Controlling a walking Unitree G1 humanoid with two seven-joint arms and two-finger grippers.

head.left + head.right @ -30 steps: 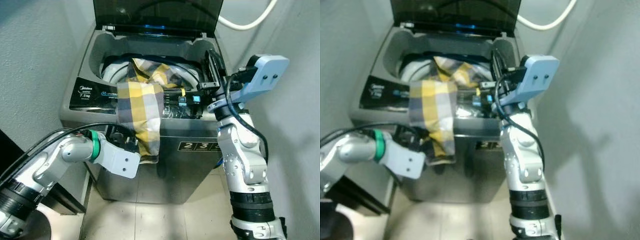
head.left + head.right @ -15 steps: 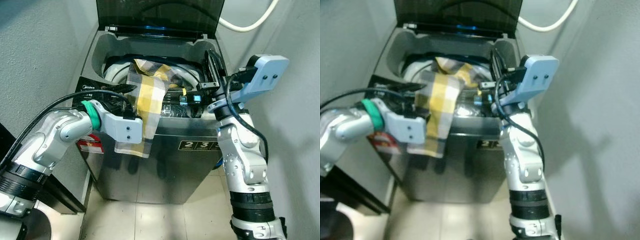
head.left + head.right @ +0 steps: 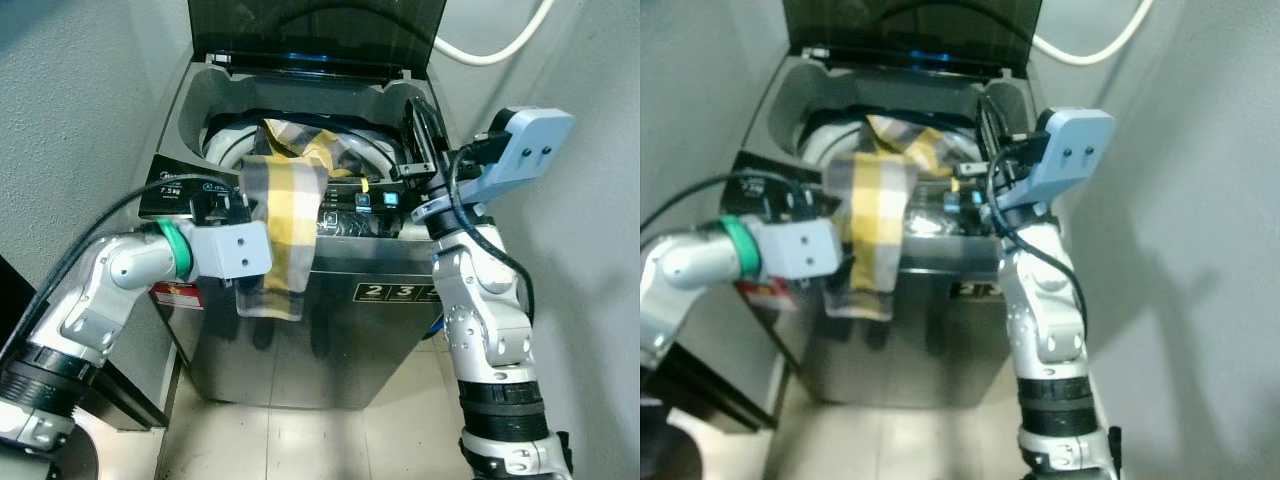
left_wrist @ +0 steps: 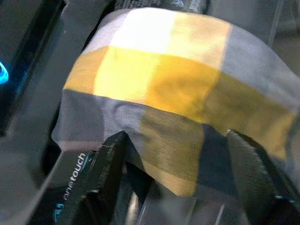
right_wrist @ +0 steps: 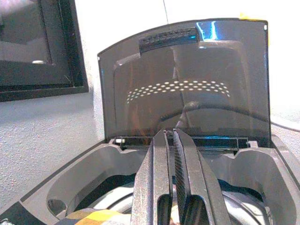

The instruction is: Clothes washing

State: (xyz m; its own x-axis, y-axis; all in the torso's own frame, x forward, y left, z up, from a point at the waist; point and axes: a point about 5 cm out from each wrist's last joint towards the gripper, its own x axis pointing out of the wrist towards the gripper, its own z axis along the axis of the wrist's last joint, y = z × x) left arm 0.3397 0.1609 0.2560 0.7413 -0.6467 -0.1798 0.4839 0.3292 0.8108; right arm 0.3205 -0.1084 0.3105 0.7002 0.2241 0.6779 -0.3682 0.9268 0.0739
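Observation:
A yellow, grey and white checked cloth (image 3: 283, 215) hangs out of the drum of the open top-loading washing machine (image 3: 390, 300) and drapes over its front control panel. My left gripper (image 4: 180, 159) is at the panel's left side, against the hanging cloth. It is open, its fingers (image 4: 108, 154) spread wide with the cloth's fold lying across the gap. My right gripper (image 3: 420, 125) is held over the machine's right rim with its fingers (image 5: 171, 178) pressed together on nothing, pointing at the raised lid (image 5: 187, 84).
The machine stands in a narrow corner between a grey wall on the left and a pale wall on the right. A white hose (image 3: 500, 45) loops behind the lid. A dark cabinet edge (image 3: 120, 400) is at the lower left, above the tiled floor (image 3: 300, 440).
My left arm has risen from below the cloth's hem to the control panel, and the hanging cloth's lower end has spread wider and shifted left. The right arm has stayed still.

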